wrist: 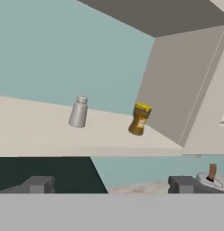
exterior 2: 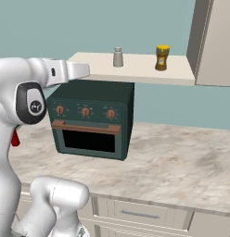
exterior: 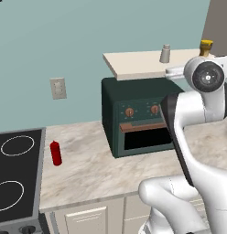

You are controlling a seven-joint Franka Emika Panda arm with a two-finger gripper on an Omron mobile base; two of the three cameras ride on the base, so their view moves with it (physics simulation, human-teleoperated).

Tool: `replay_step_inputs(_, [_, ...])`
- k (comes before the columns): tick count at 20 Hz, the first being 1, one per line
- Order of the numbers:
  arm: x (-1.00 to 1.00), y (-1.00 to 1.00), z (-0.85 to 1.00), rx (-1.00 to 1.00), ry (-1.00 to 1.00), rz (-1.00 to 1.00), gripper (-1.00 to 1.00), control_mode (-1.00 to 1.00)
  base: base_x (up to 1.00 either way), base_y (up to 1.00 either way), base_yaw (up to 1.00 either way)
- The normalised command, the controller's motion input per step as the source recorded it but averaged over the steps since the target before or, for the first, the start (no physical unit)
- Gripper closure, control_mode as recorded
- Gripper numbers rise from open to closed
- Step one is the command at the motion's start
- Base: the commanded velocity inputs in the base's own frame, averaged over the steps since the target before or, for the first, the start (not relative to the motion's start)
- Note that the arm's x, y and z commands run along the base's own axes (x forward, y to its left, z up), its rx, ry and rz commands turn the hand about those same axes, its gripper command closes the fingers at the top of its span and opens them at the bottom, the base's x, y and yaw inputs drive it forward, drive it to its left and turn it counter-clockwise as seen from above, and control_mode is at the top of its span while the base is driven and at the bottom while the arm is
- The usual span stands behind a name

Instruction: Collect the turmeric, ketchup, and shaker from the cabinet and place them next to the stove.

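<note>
From the left base view, the slim bright red ketchup squeeze bottle (exterior: 55, 152) already stands on the marbled worktop (exterior: 92, 167), far below the pincer and just beside the flat black stove (exterior: 17, 173) with its white ring burners. The small grey-silver shaker (exterior: 165, 54) and the squat yellow-lidded turmeric jar (exterior: 206, 47) are up on the pale cream cabinet shelf (exterior: 133, 64), above a dark green toaster oven (exterior: 136, 116).

From the right base view, the white arm reaches toward the shelf edge; the shaker (exterior 2: 118, 57) is the nearer item beyond the wrist, the turmeric (exterior 2: 162, 57) further along, close to the taupe cabinet door (exterior 2: 214, 41).

In the hand view, the pincer (wrist: 111, 185) is spread wide and holds nothing, its dark tips (wrist: 38, 184) level with the front lip of the shelf. The shaker (wrist: 78, 112) sits ahead and slightly to one side, the turmeric (wrist: 140, 119) ahead toward the other side (both around the middle to front of the board).

The risk, as I judge it: driving forward at this height could catch the shelf edge, and a misaligned approach could tip either light container over or push it against the door.
</note>
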Motion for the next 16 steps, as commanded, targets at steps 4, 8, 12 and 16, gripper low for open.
replay_step_inputs(4, [0.11, -0.15, -0.03, 0.04, 0.04, 0.00, -1.00, -1.00, 0.00, 0.00, 0.00])
replay_step_inputs(8, [0.13, -0.19, -0.09, 0.05, 0.02, 0.00, -1.00, -1.00, 0.00, 0.00, 0.00])
replay_step_inputs(12, [0.34, -0.05, -0.05, 0.05, 0.03, 0.01, -1.00, -1.00, 0.00, 0.00, 0.00])
replay_step_inputs(16, [0.38, -0.06, 0.00, 0.08, 0.01, 0.06, -1.00, -1.00, 0.00, 0.00, 0.00])
